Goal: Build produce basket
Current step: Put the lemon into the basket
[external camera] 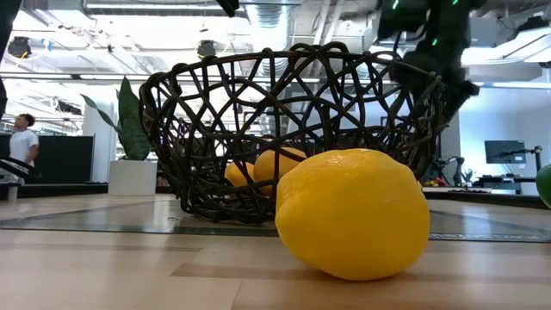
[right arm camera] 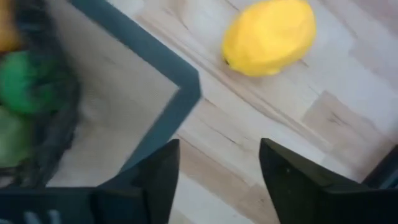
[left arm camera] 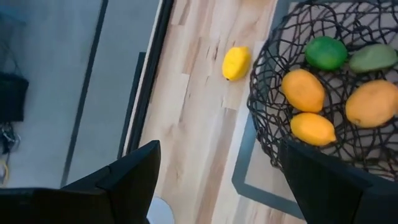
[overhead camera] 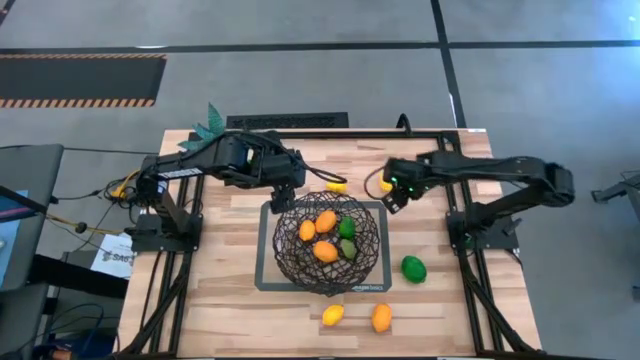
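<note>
Five fruits [overhead camera: 326,238] already in basket [overhead camera: 327,243], below left tool [overhead camera: 284,196], fingers spread, empty. Right tool [right arm camera: 217,163] parted, empty, lemon [right arm camera: 268,37] just ahead on worktop [overhead camera: 230,300]; could roll away if clipped off-centre.

Overhead, table-level close, two wrists, all sharing basket [overhead camera: 326,241]
</note>
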Tool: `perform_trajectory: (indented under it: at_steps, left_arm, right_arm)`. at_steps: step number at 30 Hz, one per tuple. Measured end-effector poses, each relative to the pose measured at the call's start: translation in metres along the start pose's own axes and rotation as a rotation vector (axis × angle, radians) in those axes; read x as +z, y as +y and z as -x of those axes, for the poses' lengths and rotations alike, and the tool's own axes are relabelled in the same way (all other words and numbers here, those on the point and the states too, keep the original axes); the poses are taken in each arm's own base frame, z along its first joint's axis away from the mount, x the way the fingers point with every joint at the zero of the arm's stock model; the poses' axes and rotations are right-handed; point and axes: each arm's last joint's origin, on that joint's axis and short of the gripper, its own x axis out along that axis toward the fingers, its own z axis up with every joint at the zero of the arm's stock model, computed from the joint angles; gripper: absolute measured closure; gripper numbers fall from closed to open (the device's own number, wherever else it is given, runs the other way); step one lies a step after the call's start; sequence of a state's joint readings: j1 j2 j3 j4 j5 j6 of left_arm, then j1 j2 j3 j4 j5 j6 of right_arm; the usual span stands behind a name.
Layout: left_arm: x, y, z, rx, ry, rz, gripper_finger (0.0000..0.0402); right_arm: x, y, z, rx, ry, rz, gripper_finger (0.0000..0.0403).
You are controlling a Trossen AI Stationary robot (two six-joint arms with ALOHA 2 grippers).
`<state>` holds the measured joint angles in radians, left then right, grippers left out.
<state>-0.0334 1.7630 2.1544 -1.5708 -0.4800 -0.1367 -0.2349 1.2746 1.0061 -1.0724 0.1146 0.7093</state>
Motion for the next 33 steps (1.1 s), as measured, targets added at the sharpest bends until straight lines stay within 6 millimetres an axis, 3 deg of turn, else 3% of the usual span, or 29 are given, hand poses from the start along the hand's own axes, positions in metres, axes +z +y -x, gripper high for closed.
perform_trajectory:
  at_steps: [5,13,22,33]
  left_arm:
    - [0.001,0.012,-0.005,0.065,0.002,0.093,0.0091]
    - [0.002,0.027,-0.012,0.089,0.02,0.138,0.0091]
    - [0.001,0.043,-0.019,0.099,0.049,0.048,0.0091]
    - [-0.001,0.072,-0.033,-0.052,0.081,-0.069,0.0091]
  right_arm:
    - [0.02,-0.013,-0.021,-0.04,0.068,-0.082,0.0134]
    - [0.049,-0.027,-0.034,-0.006,-0.027,-0.28,0.0133]
    - [0.052,-0.032,-0.033,0.001,-0.043,-0.537,0.0133]
    - [0.05,-0.026,-0.035,-0.022,-0.064,-0.803,0.0133]
